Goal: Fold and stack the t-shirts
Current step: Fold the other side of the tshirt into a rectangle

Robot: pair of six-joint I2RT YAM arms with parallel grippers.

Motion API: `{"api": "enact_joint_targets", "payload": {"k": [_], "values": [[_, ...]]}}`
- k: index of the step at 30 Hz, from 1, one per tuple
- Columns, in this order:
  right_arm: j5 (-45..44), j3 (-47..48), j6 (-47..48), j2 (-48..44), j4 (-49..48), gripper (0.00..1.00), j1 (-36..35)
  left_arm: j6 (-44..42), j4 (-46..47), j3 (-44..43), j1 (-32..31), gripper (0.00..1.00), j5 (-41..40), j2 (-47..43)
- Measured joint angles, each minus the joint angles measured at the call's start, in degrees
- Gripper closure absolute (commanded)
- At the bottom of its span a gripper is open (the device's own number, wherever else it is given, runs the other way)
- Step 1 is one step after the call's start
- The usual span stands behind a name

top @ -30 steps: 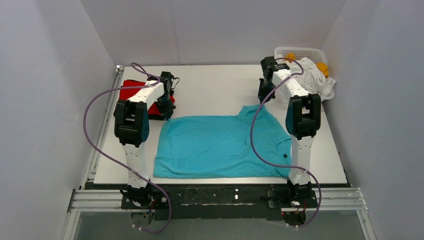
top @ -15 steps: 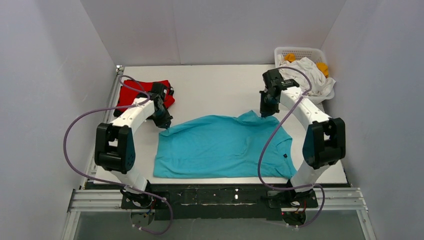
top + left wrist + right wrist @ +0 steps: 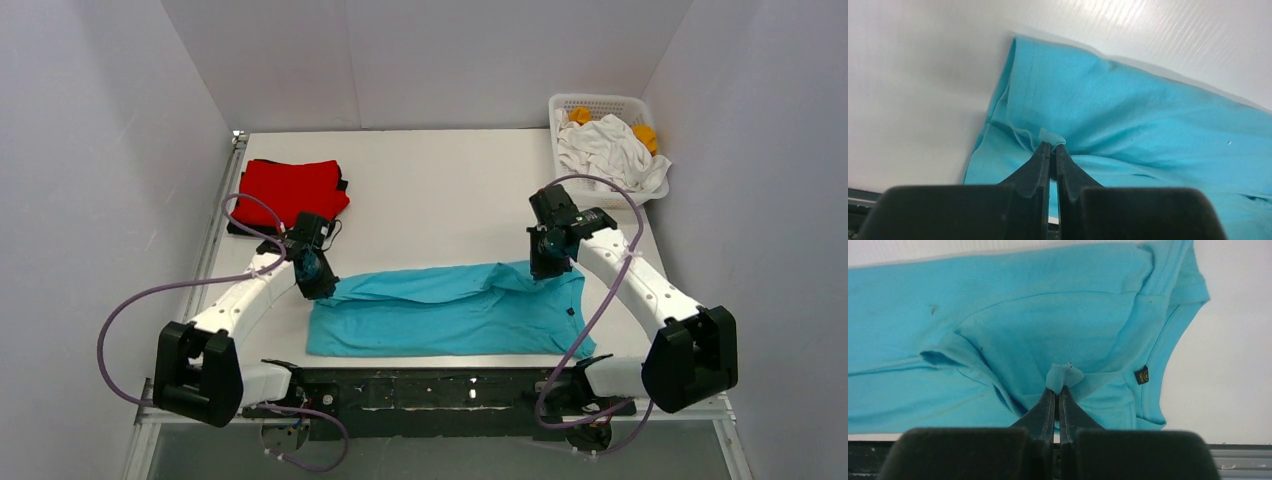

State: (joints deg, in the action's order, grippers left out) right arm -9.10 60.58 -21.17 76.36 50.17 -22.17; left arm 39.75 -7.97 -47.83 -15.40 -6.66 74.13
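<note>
A turquoise t-shirt (image 3: 450, 310) lies near the table's front edge, its far half folded over towards me. My left gripper (image 3: 322, 288) is shut on a pinch of its cloth at the left end (image 3: 1052, 136). My right gripper (image 3: 540, 268) is shut on a pinch at the right end (image 3: 1064, 376), near the sleeve and a small dark label (image 3: 1142, 375). A folded red t-shirt (image 3: 292, 188) lies at the back left on top of a black one (image 3: 240, 226), only an edge of which shows.
A white lattice basket (image 3: 602, 105) at the back right corner holds white cloth (image 3: 610, 150) and orange cloth (image 3: 646, 136). The white table (image 3: 440, 190) ends at a black rail along the front (image 3: 440, 385). Grey walls close in on three sides.
Both grippers have pulled the shirt's far edge towards the front of the table, folding it over the near half. The arms have drawn back towards the front edge, their elbows bending outwards.
</note>
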Motion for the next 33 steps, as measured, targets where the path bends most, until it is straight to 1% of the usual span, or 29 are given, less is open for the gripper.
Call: {"api": "enact_joint_targets", "payload": {"k": [5,8,11,12,13,15,16,17,18,19,20,21,22,23,26,29,31,33], "values": [[-0.72,-5.44,-2.8,-6.03,1.84,0.99,-2.64,1.64,-1.68,5.2,-0.46,1.0,-2.08,-7.39],[0.15,-8.35,-4.76,-8.85,2.93,0.99,-3.06,2.05,-2.58,6.6,-0.48,1.0,-3.58,-8.61],[-0.04,-9.64,-7.26,-9.05,4.22,0.99,-3.15,2.36,-3.56,6.64,-0.48,0.99,-4.81,-7.82],[-0.33,-10.14,-7.98,-9.05,4.63,0.95,-3.21,2.47,-3.78,6.64,-0.48,0.96,-4.98,-7.69],[-0.66,-10.64,-8.81,-9.05,5.09,0.91,-3.26,2.58,-3.93,6.64,-0.48,0.91,-5.05,-7.69],[-0.98,-11.87,-10.43,-9.35,5.6,0.72,-3.37,2.8,-3.91,6.8,-0.48,0.84,-5.2,-7.72],[-0.81,-12.76,-11.15,-9.84,5.42,0.7,-3.37,2.93,-3.96,7.02,-0.48,0.8,-5.22,-7.72],[-0.5,-13.77,-11.87,-10.51,5.25,0.69,-3.37,3.02,-3.98,7.28,-0.48,0.79,-5.22,-7.76],[0.04,-14.67,-12.28,-11.26,5.18,0.6,-3.43,3.1,-3.98,7.61,-0.48,0.74,-5.25,-7.91],[0.7,-15.82,-12.94,-12.28,5.27,0.52,-3.52,3.3,-4.17,7.93,-0.48,0.65,-5.33,-8.2],[1.6,-17.07,-14.03,-13.66,5.57,0.46,-3.8,3.43,-4.72,8.2,-0.48,0.52,-5.49,-8.59],[2.1,-17.86,-15.37,-14.84,6.1,0.39,-4.15,3.67,-5.35,8.33,-0.5,0.34,-5.84,-9.07],[2.89,-18.62,-16.74,-16.55,7.08,0.34,-4.74,4.17,-6.64,8.37,-0.5,0.15,-6.34,-9.81],[3.85,-19.28,-18.23,-18.78,8.33,0.29,-5.4,5.11,-8.44,8.35,-0.5,0.03,-7.13,-11.06],[6.86,-19.98,-22.16,-27.87,12.85,0.19,-6.86,7.13,-14.82,7.96,-0.52,0.02,-10.4,-16.5],[8.81,-19.85,-24.44,-35.98,15.39,0.17,-6.99,8.55,-20.76,5.2,-0.52,0.02,-13.97,-22.08],[9.35,-18.69,-25.53,-38.18,16.94,0.16,-6.99,8.66,-22.71,2.01,-0.52,0.02,-13.99,-23.34],[9.29,-16.72,-26.08,-37.44,17.35,0.16,-7.1,8.26,-23.41,-2.47,-0.52,0.02,-12.09,-22.25]]}}
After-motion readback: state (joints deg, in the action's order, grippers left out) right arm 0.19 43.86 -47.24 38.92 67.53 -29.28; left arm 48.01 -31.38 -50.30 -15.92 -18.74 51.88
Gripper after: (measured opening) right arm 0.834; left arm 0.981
